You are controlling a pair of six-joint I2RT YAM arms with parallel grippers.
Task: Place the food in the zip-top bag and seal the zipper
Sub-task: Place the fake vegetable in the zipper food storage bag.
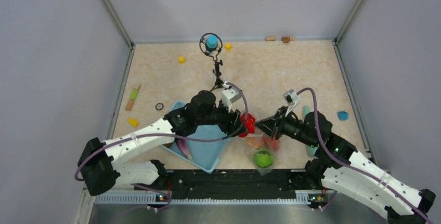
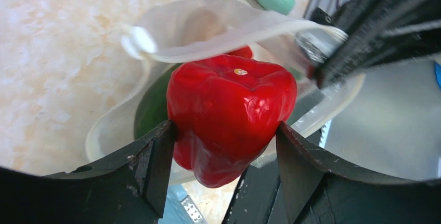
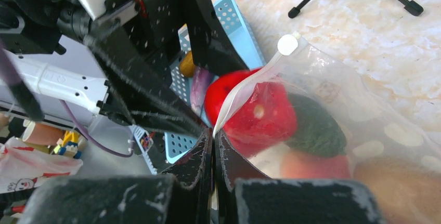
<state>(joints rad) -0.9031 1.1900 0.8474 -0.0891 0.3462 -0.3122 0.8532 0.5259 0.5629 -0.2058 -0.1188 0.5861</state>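
Here the red pepper [image 2: 231, 96] is squeezed by the left gripper [image 2: 223, 133] at the bag [image 2: 208, 29], whose zipper [image 3: 244, 91] is pinched by the right gripper [image 3: 213, 140].

Red pepper [image 2: 229, 115], clear bag [image 3: 364, 104] with white dots, blue basket [image 1: 208, 154].

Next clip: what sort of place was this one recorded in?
Most likely a lab robot cell, not a home: plain grey panel walls box in a tabletop, a microphone on a tripod stands on it, and toy blocks lie scattered.
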